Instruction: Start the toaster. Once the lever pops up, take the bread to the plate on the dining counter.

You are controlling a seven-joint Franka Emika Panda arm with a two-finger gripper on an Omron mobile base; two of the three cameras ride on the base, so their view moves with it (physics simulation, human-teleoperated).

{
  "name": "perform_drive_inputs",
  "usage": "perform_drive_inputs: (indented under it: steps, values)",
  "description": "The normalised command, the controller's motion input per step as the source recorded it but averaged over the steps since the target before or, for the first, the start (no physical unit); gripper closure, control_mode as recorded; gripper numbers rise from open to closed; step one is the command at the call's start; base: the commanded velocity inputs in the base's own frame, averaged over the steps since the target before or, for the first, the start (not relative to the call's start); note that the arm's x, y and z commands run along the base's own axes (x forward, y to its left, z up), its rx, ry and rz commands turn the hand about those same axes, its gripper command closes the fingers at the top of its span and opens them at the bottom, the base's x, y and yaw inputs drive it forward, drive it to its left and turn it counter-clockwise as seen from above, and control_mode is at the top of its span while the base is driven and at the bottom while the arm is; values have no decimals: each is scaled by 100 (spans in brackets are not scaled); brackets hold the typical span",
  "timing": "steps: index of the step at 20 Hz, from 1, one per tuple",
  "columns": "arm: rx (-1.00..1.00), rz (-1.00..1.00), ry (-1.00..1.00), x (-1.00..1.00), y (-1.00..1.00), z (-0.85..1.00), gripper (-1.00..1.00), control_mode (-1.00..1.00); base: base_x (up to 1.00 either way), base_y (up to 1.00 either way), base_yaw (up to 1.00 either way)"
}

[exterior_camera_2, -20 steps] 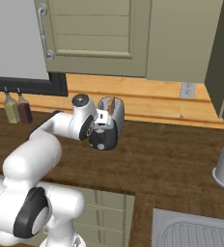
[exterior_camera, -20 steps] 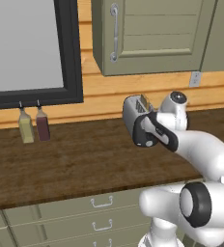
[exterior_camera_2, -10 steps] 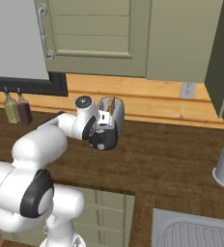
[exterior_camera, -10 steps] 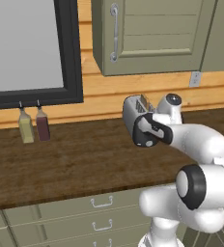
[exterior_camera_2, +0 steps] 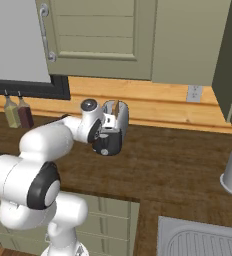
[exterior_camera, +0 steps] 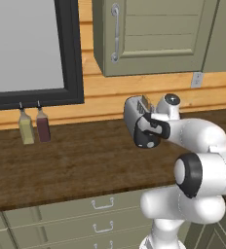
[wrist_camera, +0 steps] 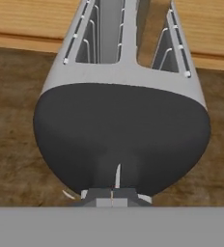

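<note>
One toaster (wrist_camera: 121,130) stands on the dark wood desk (exterior_camera: 76,165), bread (exterior_camera_2: 116,107) in its slot; the jaws press its black end (together, tips nearly touching).

Gripper (wrist_camera: 112,195) tips pinched together, right up against the toaster (wrist_camera: 123,77) black end; bread (wrist_camera: 152,31) in right slot.

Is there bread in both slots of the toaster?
No. In the hand view the bread stands in the toaster's right slot, while its left slot shows bare wire guides.
</note>
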Motion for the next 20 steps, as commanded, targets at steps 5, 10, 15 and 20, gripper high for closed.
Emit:
perform_drive_inputs:
  steps: [5, 10, 15, 20]
  values:
    - [0, -3, 0, 0, -17, -23, 100, -100, 0, 0, 0]
    - [0, -4, 0, 0, -15, -30, 100, -100, 0, 0, 0]
    - [0, -2, 0, 0, 0, -31, 100, -100, 0, 0, 0]
    - [0, -1, 0, 0, 0, -32, 100, -100, 0, 0, 0]
